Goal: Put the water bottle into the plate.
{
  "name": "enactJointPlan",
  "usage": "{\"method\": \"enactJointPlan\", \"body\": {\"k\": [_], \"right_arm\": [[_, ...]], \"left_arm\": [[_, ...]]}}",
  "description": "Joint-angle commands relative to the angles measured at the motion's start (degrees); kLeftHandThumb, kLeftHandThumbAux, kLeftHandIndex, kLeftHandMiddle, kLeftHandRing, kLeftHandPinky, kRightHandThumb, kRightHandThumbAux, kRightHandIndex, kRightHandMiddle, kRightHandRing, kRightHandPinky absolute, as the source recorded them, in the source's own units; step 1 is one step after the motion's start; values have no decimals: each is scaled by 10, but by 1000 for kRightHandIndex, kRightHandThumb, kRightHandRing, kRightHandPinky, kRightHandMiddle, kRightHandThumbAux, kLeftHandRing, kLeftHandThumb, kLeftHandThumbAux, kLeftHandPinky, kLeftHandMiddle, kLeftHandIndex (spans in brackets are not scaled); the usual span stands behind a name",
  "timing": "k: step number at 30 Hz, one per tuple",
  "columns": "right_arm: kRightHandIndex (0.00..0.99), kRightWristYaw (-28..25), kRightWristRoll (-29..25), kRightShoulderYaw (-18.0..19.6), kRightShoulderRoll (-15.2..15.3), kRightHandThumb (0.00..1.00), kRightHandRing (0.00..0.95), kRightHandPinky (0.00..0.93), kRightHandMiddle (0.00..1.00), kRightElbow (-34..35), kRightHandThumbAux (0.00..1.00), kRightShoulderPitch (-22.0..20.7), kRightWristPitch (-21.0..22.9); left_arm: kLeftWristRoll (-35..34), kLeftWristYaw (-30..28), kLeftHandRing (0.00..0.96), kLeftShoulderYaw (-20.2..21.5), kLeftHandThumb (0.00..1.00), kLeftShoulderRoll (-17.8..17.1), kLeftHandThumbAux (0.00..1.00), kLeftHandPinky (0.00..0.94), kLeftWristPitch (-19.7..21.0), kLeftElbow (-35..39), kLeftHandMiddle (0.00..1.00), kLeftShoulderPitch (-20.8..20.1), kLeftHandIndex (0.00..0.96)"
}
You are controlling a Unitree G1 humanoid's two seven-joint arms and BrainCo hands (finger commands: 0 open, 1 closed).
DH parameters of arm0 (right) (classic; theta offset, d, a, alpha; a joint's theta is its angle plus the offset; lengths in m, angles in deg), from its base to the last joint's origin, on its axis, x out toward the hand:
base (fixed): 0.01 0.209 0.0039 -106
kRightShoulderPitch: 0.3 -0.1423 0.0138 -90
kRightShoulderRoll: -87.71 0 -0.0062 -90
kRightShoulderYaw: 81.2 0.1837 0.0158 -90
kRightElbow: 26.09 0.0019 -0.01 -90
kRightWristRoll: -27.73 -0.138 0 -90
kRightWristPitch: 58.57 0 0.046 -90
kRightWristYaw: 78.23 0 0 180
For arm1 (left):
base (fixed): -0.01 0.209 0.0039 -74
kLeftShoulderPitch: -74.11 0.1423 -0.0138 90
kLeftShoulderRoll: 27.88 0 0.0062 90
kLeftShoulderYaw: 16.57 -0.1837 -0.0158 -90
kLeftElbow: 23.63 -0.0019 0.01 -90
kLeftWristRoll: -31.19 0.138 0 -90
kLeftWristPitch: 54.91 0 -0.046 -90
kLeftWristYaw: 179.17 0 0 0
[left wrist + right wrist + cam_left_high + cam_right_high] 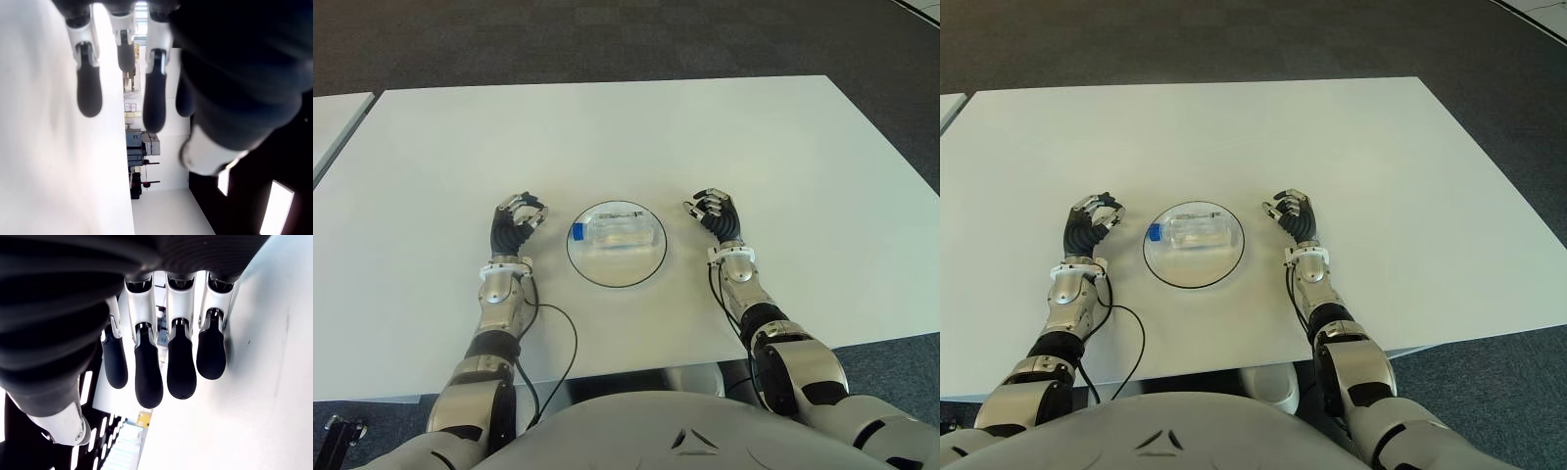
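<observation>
Clear plastic water bottle with a blue cap (615,233) lies on its side inside the round white plate with a dark rim (651,264), between the two hands. Left robot hand (517,223) and right robot hand (715,214) flank the plate on the white desk (607,137), fingers loosely curled, holding nothing.

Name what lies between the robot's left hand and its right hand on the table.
The plate with the bottle lying in it sits between the left hand and right hand, seen in both eye views.
</observation>
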Motion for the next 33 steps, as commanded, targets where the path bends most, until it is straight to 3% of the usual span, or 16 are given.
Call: {"method": "enactJointPlan", "body": {"k": [1,7,16,33], "right_arm": [[433,1,1,1,-6,710,651,638,644,-11,728,19,16],[433,7,4,-2,-6,710,651,639,643,-9,728,21,15],[433,6,3,-2,-6,710,651,644,647,-9,728,20,13],[433,0,2,-3,-6,710,653,642,648,-8,728,21,16]], "left_arm": [[-8,-20,538,-1,683,12,723,545,35,-16,549,-5,432],[-29,-49,584,3,705,23,713,581,64,-18,599,-6,434],[-24,-37,602,3,709,37,711,587,81,-2,622,3,434],[-16,-16,610,7,710,49,711,592,85,10,632,16,435]]}}
